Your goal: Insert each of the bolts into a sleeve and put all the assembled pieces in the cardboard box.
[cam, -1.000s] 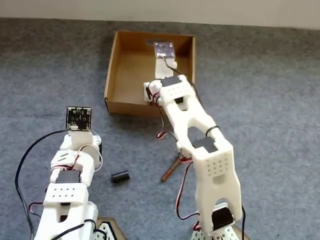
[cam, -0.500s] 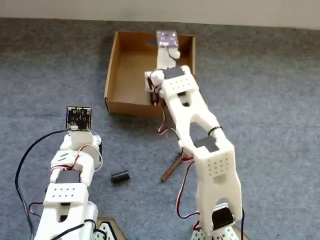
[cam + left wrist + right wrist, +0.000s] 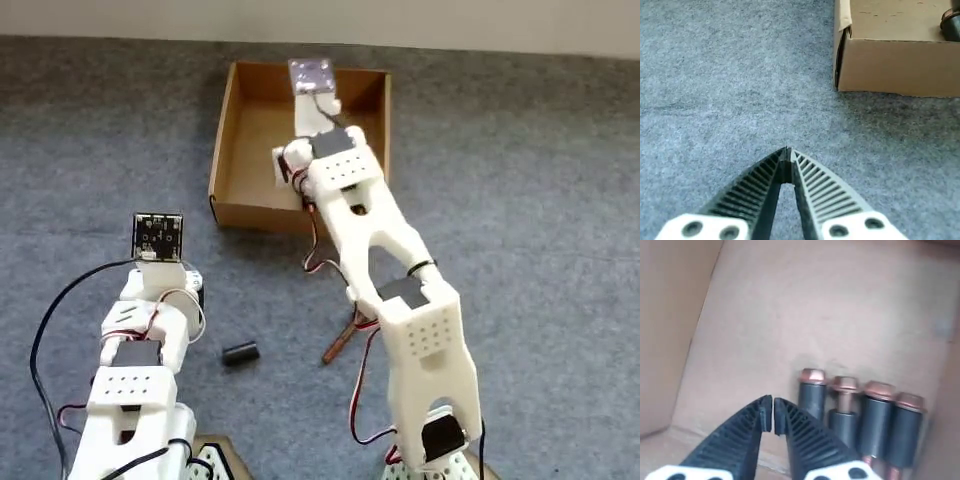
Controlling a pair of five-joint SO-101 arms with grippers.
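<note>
Inside cardboard box (image 3: 815, 305), along one wall: four assembled pieces (image 3: 860, 415), copper heads on dark bodies, side by side in a row. Just beside the outermost piece: right gripper (image 3: 773, 412), jaws closed tip to tip, nothing held. On grey carpet (image 3: 520, 200) outside the box, between the two arms: one loose black sleeve (image 3: 240, 353), lying on its side; near it, one loose copper bolt (image 3: 340, 342), partly hidden by the right arm. Low over carpet, short of the box's near corner: left gripper (image 3: 788, 152), jaws pressed together, empty.
</note>
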